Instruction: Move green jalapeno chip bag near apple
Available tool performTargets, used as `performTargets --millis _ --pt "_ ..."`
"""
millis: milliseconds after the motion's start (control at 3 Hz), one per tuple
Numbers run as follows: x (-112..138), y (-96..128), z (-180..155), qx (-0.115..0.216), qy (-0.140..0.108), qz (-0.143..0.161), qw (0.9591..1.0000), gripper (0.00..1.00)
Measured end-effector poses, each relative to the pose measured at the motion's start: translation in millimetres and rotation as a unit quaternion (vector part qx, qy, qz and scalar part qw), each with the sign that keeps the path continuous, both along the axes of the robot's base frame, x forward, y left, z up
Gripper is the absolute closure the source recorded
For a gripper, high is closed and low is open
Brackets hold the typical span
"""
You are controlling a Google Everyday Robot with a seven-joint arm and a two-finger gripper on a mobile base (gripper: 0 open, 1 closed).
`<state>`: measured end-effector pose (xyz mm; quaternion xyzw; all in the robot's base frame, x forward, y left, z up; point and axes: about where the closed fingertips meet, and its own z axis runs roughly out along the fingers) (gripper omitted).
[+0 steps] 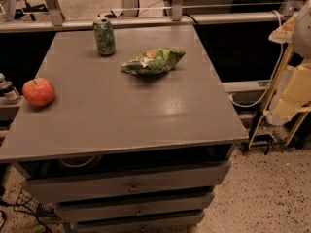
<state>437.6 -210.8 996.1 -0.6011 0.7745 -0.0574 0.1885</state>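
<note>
Camera view: green jalapeno chip bag [153,61] near can [104,36], claw partly in frame.

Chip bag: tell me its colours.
The chip bag is green with white and reddish print, camera view. The gripper is partly in view.

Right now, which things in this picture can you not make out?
Camera view:
Gripper: pale shape at the right edge, cut off by the frame; pose unclear.
Top drawer: contents shadowed under the tabletop.
Print on the green jalapeno chip bag: too small.
Small object left of the apple: cut off by the left edge.
</note>
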Motion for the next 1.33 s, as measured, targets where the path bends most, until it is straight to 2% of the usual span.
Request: performTargets --millis 333,667,1000,1333 --pt "1.4 2.4 -0.2 0.002 -0.002 0.003 1.0000 0.00" --pt "28.9 50.3 -4.3 0.041 -0.033 0.055 0.9971 0.00" --pt "64.5 154.4 -18.4 0.117 -0.073 0.135 0.9812 0.00" --pt "75.4 209.4 -28.8 0.134 -0.086 0.187 0.9693 0.00"
